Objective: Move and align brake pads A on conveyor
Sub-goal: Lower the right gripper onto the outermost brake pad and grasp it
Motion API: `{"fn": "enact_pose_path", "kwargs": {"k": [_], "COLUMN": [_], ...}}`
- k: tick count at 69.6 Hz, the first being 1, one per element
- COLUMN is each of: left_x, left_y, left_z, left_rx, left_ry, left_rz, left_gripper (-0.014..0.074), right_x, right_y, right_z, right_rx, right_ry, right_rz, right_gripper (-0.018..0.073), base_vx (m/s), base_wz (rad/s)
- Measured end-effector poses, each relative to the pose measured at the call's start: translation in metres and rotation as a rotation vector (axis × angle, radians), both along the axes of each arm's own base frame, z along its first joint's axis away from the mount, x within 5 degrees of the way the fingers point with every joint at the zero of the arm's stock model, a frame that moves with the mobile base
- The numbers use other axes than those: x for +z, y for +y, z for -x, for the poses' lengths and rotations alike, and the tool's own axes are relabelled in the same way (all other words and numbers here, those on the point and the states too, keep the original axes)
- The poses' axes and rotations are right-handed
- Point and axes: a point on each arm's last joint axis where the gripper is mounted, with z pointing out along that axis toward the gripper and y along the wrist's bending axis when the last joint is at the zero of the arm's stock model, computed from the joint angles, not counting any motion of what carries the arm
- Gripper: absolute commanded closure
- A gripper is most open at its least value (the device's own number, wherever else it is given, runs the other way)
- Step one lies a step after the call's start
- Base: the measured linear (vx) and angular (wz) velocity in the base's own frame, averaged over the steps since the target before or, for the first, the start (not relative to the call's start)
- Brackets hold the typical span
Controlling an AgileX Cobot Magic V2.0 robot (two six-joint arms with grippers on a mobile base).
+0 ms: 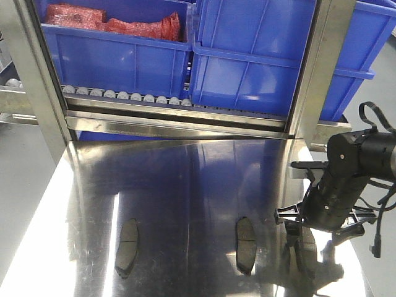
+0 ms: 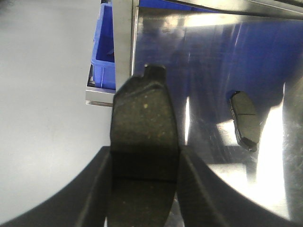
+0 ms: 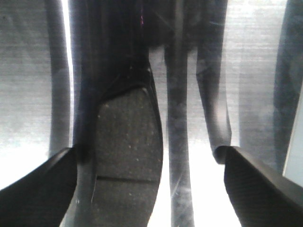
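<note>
Two brake pads (image 1: 127, 247) are lying loose on the steel tabletop (image 1: 185, 179) while we are clenching a third pad (image 2: 142, 118) in our left claw (image 2: 144, 189) and holding our right claw (image 3: 144, 156) spread over a fourth pad (image 3: 125, 189) sitting off-centre, so closing could be skewing it.

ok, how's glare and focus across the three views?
Exterior front view: steel table mirrors the blue bins, left edge blown out, the two loose brake pads read clearly. Left wrist view: held brake pad out of focus, white glare streaks on the steel beside it. Right wrist view: worst, hazy, low contrast, bottom blown white around the pad at the open right hand.
</note>
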Motion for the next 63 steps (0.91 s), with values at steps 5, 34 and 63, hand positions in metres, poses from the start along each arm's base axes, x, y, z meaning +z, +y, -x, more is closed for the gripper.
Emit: {"fn": "enact_pose_path", "kwargs": {"k": [5,34,63], "left_x": [0.0,0.0,0.0], "left_y": [0.0,0.0,0.0], "left_z": [0.0,0.0,0.0], "left_rx": [0.0,0.0,0.0], "left_ry": [0.0,0.0,0.0], "left_rz": [0.0,0.0,0.0], "left_gripper": [0.0602,0.0602,0.0602], "right_x": [-0.0007,-0.0048,-0.0027], "right_y": [0.0001,0.0001,0.0007], "right_z": [-0.0004,-0.003,-0.0022], "right_rx": [0.001,0.006,0.026], "right_ry": [-0.002,-0.002,0.002], "right_rz": [0.0,0.007,0.001], "right_gripper": [-0.0029,0.0307,0.0571], "base_vx": [0.0,0.0,0.0], "base_wz": [0.0,0.0,0.0]}}
